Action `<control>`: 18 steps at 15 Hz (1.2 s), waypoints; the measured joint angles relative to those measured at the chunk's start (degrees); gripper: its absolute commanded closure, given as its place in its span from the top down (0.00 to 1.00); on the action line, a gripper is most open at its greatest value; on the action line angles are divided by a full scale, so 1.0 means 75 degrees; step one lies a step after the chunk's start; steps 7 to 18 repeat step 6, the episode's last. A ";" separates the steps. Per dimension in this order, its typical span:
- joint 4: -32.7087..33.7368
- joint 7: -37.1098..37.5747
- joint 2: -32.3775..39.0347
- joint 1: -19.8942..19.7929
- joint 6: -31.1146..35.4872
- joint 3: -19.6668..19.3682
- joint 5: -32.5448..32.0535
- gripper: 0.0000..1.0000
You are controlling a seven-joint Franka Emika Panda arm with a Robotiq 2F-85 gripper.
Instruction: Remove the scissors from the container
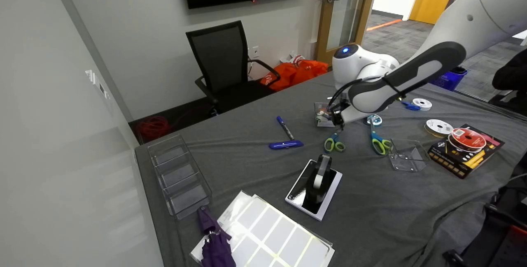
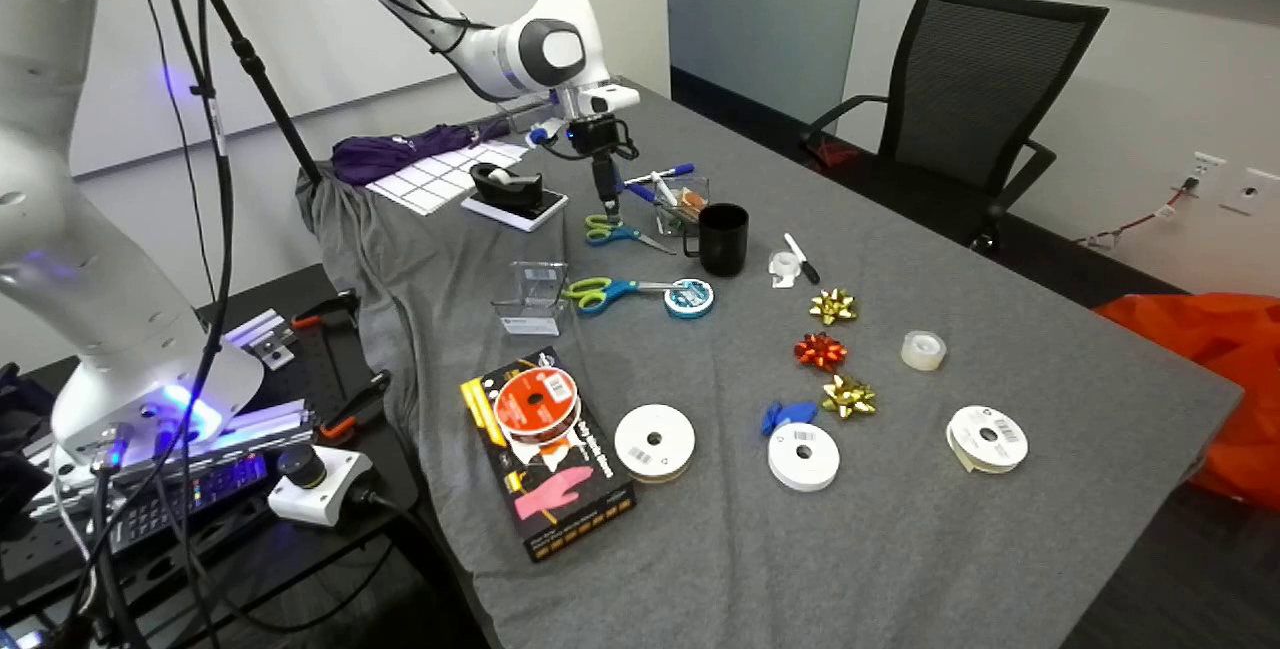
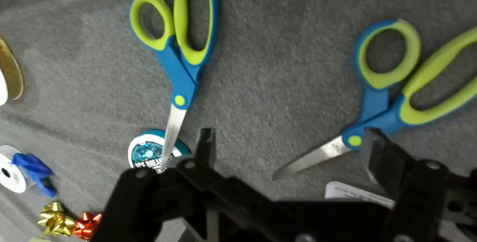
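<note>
Beneath the gripper [image 3: 291, 148], on the gray tablecloth [image 2: 880, 539], a pair of lime-and-blue scissors [image 3: 372, 104] lies flat, outside the clear bin [image 2: 662, 222] and near it. The jaws stand wide apart, released. Seen from the wrist, one fingertip [image 3: 379, 152] overlaps the scissors close to their pivot; whether it touches them cannot be told. Their blades are together, the tip showing in the gap between the two fingers.

Well apart from that pair, a second pair of scissors [image 3: 180, 74] has its blade across a round Ice Breakers tin [image 3: 146, 152] and its handles just beside a clear card holder [image 2: 528, 314]. The bin contains small orange and white items, too small to name, and a black mug [image 2: 723, 239] stands near it.

A black tape dispenser [image 1: 320, 180] stands on a flat white-edged box [image 1: 330, 193]. Near that, a folded purple umbrella [image 1: 216, 242] lies partly over label sheets [image 1: 267, 234]. Elsewhere on the cloth, a red ribbon spool [image 2: 537, 401] sits on a black printed box [image 2: 560, 499], and a red gift bow [image 2: 820, 351] lies between two gold gift bows [image 2: 832, 306].
</note>
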 measured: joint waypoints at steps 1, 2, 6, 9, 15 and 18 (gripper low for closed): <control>-0.0120 -0.0257 -0.0147 -0.0103 0.0257 0.0035 0.0333 1.00; -0.0248 -0.0549 -0.0292 -0.0213 0.0517 0.0091 0.0707 1.00; -0.0657 -0.2108 -0.0755 -0.0723 0.1088 0.0559 0.2573 1.00; -0.0657 -0.2108 -0.0755 -0.0723 0.1088 0.0559 0.2573 1.00; -0.0657 -0.2108 -0.0755 -0.0723 0.1088 0.0559 0.2573 1.00; -0.0657 -0.2108 -0.0755 -0.0723 0.1088 0.0559 0.2573 1.00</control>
